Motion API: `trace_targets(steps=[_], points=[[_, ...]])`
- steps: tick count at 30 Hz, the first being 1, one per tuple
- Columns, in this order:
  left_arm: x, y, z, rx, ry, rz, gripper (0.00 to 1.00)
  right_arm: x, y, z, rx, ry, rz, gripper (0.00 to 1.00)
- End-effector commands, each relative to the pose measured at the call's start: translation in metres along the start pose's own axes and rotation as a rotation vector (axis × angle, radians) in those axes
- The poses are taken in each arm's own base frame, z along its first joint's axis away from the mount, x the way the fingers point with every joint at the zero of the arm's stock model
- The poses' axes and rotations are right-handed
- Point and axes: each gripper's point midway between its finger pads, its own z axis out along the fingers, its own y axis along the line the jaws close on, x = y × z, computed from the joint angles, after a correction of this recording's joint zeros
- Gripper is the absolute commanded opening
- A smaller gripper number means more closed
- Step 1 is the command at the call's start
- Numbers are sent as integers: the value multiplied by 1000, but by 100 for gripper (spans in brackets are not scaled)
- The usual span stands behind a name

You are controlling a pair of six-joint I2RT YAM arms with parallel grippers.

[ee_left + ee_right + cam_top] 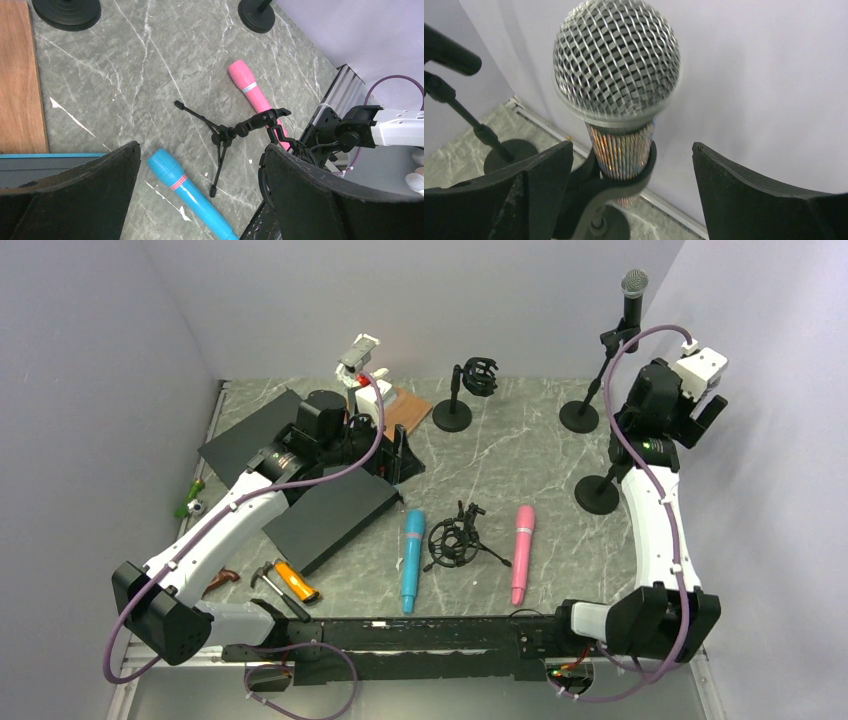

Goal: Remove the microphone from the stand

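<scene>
A microphone (634, 285) with a silver mesh head stands upright in the black clip of a tall stand (605, 365) at the far right. In the right wrist view a second microphone's head (616, 60) and ribbed body sit in the clip (624, 182) of a nearer stand, ahead of and between my fingers. My right gripper (631, 195) is open and empty, raised beside the stand (700, 405); its fingers (744, 195) do not touch the microphone. My left gripper (200, 195) is open and empty, hovering over the table near the black boxes (400, 455).
A blue microphone (411, 560), a pink microphone (522, 552) and a small tripod with shock mount (455, 540) lie at centre front. A short shock-mount stand (470, 390) stands at the back. Another round stand base (598, 495) sits under the right arm. Black boxes (330, 515) and tools (285, 580) are at left.
</scene>
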Motion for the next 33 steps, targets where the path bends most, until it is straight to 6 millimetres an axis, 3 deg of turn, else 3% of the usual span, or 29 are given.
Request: trace_targets(steps=[1,6,17,21,24,29,33], points=[[-12,-7,-4,22,-44,30,98,-30,9,15,-16,-88,44,90],[-9,-6,0,26,-36,23,98,-22,9,29,11,-90,46,87],[2,9,13,-16,8,14,97,-21,24,35,-83,-102,19,40],[2,12,12,-33,6,20,97,-19,31,26,-158,-80,46,19],[0,11,9,-39,-3,25,97,-20,39,18,-207,-53,62,9],[-6,6,3,-32,-26,33,97,-26,60,-7,-325,-47,74,0],[-9,2,0,-15,-36,31,97,-36,85,-43,-431,-60,83,0]])
